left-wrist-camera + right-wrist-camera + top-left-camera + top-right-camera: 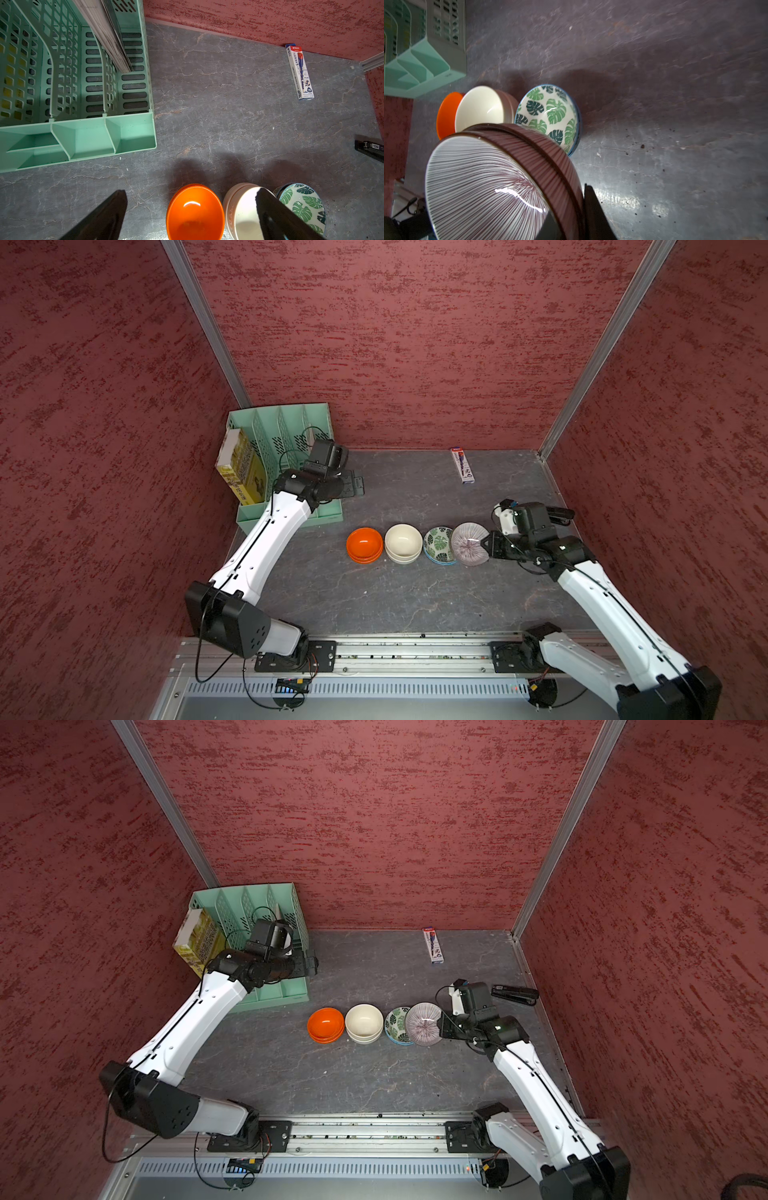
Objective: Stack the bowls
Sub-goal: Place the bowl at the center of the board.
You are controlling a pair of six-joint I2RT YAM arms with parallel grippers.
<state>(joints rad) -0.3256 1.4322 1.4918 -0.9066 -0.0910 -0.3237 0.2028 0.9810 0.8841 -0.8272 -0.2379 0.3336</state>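
Mottled red walls [415,344] with aluminium corner posts [208,323] enclose a grey veined tabletop [395,601].

Three nested pairs are sitting in a row: orange bowls [364,544], cream bowls [403,542] and leaf-print bowls [438,545] are lying level, while the purple lined bowls [469,543] are tilting in the air in the right gripper, just beside the leaf-print pair.

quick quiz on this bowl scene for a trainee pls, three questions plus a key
1. True or false: the left gripper holds a bowl.
2. What do the fingers of the right gripper grip? A the stapler, B the pencil box, C the purple lined bowl.
3. Which bowls sit between the cream bowls and the purple one?
Key: 1 false, it is open and empty; 2 C; 3 the leaf-print bowls.
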